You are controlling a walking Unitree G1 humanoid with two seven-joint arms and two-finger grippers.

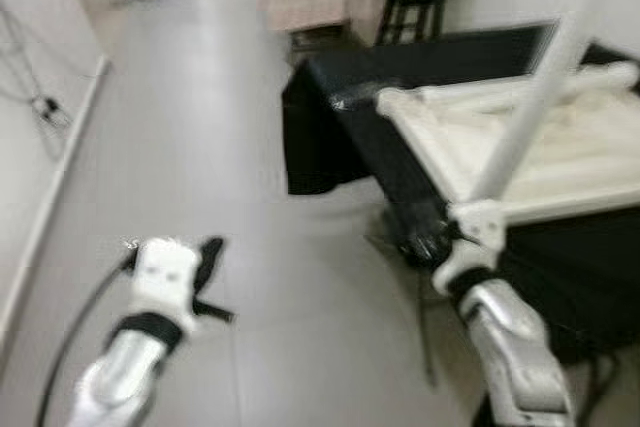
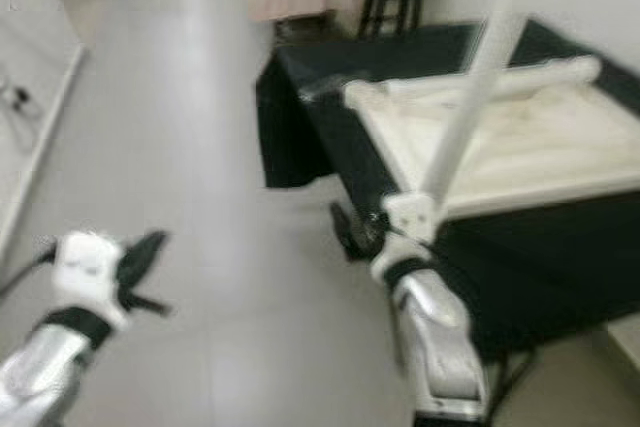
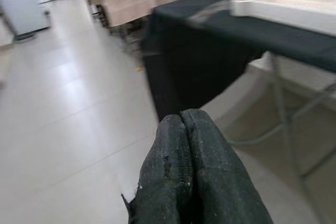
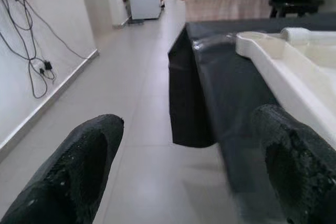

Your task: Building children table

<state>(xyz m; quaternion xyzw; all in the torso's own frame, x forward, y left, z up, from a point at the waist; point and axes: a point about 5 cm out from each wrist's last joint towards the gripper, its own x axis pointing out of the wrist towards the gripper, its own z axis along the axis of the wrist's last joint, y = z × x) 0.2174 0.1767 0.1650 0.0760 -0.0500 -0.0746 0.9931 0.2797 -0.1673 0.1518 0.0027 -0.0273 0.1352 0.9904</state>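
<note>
Two tools noted. Our left tool (image 1: 212, 265) hangs over the floor (image 1: 200, 127), fingers pressed together and empty. Our right tool (image 4: 184, 171), fingers spread, sits at the black-draped table (image 1: 400, 67). On it lies the white children's table (image 1: 560, 147), upturned, one leg (image 1: 540, 97) sticking up.

Both head views came through blurred for me. The white tabletop (image 1: 540, 152) ran off the right edge, and the black cloth (image 1: 400, 77) hid its support.
</note>
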